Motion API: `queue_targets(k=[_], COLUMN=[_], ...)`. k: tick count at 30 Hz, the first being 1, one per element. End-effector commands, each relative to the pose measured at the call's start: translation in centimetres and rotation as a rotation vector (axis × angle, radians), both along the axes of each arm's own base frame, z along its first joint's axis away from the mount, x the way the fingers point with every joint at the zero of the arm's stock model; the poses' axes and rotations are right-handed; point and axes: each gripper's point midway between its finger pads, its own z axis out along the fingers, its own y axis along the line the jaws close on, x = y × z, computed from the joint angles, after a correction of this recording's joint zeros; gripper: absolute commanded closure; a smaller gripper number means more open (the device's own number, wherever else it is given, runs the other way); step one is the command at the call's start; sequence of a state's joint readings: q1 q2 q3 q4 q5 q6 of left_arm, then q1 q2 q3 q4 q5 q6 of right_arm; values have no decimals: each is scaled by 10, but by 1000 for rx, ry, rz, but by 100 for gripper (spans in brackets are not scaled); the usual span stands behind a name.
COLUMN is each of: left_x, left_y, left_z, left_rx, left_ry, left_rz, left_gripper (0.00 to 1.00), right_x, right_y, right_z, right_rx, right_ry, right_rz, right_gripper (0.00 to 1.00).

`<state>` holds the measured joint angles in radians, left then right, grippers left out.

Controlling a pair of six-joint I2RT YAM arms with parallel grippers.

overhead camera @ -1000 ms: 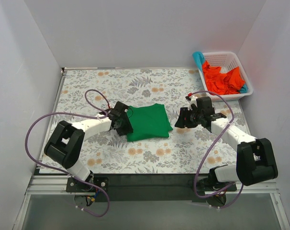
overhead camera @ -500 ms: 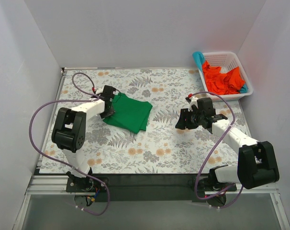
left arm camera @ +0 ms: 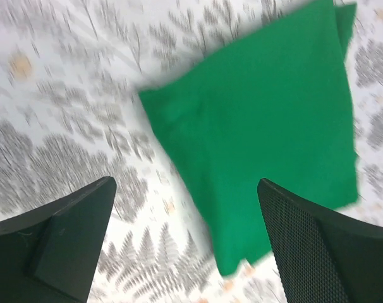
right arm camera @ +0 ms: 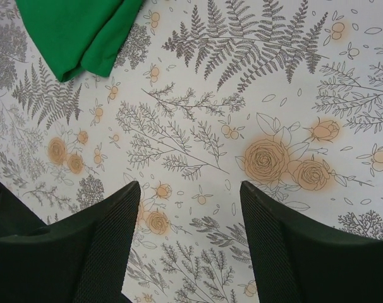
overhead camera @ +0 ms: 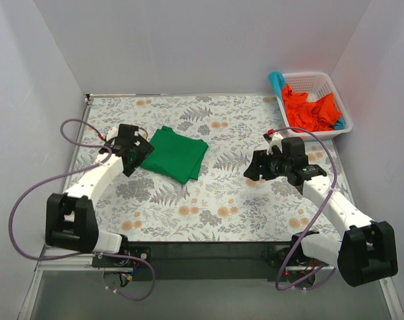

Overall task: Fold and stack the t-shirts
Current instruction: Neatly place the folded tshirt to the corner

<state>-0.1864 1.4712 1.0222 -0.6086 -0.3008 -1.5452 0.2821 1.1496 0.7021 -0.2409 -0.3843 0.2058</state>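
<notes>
Overhead, a bright green t-shirt [overhead camera: 174, 154] lies folded into a compact square on the far left part of a flower-patterned table [overhead camera: 255, 120]. The left gripper [overhead camera: 139, 152] hangs just beside the shirt's left edge. The right gripper [overhead camera: 254, 167] hovers over the table, well apart from it. At the far right corner a white lattice basket [overhead camera: 313, 75] holds crumpled orange-red shirts [overhead camera: 309, 108], with a teal shirt [overhead camera: 277, 81] at its rim.

From the left wrist the picture is blurred. The green t-shirt fills the upper right, and both dark fingers [left arm camera: 62, 243] stand wide apart with nothing between them. The hand is released and the shirt lies free.

From the right wrist, the fingers [right arm camera: 106, 249] are likewise spread and empty above the floral print. Only a folded corner of the green t-shirt shows at upper left.

The cloth looks light, soft and limp, likely to fall open if lifted by one layer. A pinch through all layers at a folded edge seems the safest hold.
</notes>
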Motion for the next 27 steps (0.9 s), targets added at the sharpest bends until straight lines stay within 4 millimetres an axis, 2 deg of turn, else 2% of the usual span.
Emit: queue_targets(k=[1, 2, 3, 4, 6, 10, 17, 20, 21, 24, 25, 27], left_x=[-26, -31, -26, -32, -30, -24, -23, -24, -28, -29, -27, -13], left_y=[-43, -58, -68, -72, -90, -93, -97, -97, -96, -89, -84, -79], left_z=[-6, -8, -2, -14, -14, -38, -66, -76, -83, -88, -88, -76], left_rx=[-323, -406, -457, -486, -562, -586, -600, -619, -617, -592, -569, -569], left_ry=[-32, -26, -72, -58, -62, -45, -46, -53, -38, -46, -64, -137], left_rz=[89, 67, 63, 92, 69, 128, 186, 208, 221, 255, 270, 267], left_gripper=[5, 5, 4, 4, 2, 2, 12, 29, 43, 66, 79, 95], right_x=[-4, -5, -4, -4, -5, -11, -21, -22, -22, -22, -22, -22], right_y=[-2, -3, -6, -8, -12, -16, -17, -18, -17, -18, -18, -18], right_z=[13, 21, 25, 29, 39, 42, 37, 36, 36, 35, 35, 36], right_rx=[16, 23, 18, 16, 13, 1, 7, 8, 10, 6, 8, 7], right_ry=[-46, -77, -94, -109, -142, -156, -152, -151, -147, -148, -150, -153], right_rz=[-9, -15, -31, -44, -55, -58, -56, -54, -55, -58, -58, -54], right_gripper=[28, 22, 20, 17, 12, 11, 12, 12, 12, 12, 12, 12])
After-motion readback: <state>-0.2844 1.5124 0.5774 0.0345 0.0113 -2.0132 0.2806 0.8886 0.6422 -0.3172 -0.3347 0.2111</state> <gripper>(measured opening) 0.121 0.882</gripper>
